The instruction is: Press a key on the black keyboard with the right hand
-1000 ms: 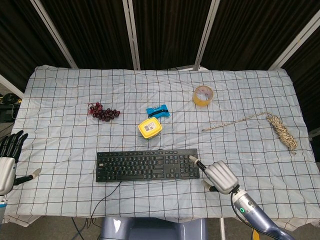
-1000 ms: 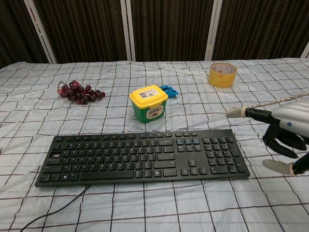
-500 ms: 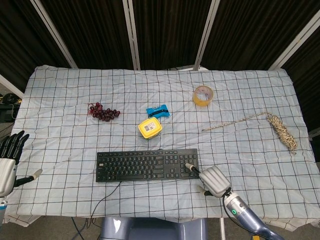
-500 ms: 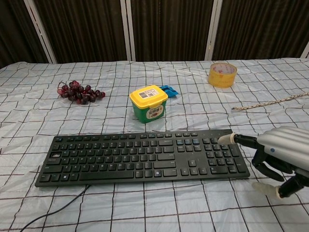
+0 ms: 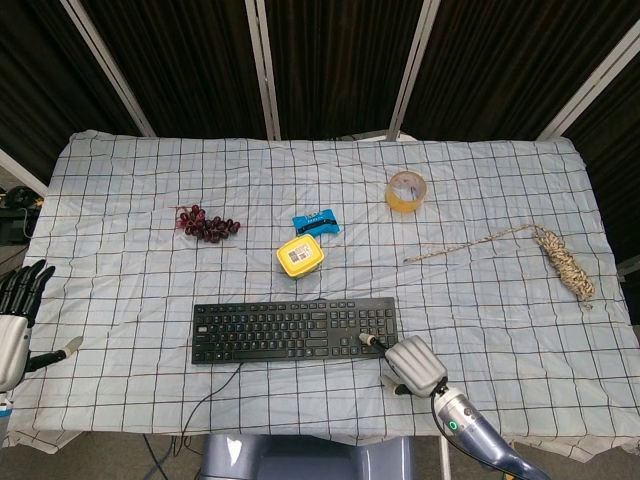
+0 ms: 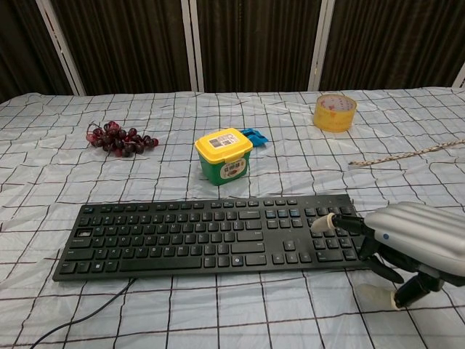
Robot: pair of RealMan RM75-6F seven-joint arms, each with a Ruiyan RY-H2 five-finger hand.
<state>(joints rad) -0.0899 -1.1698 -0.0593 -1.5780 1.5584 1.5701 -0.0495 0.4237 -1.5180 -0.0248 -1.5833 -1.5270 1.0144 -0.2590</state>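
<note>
The black keyboard lies flat near the table's front edge. My right hand is at its right end, one finger stretched out and the rest curled under. That fingertip is over the number pad on the keyboard's right side, at or just above the keys; I cannot tell whether it touches. My left hand hangs off the table's left edge, fingers spread, holding nothing.
Behind the keyboard stands a yellow-lidded tub with a blue packet just beyond. Grapes lie at the left, a tape roll at the back right, a rope at the far right. The keyboard's cable runs off the front.
My right hand has moved left and toward the front edge, bringing its outstretched finger down from above the keyboard's right end to the number pad. The left hand has barely shifted.
</note>
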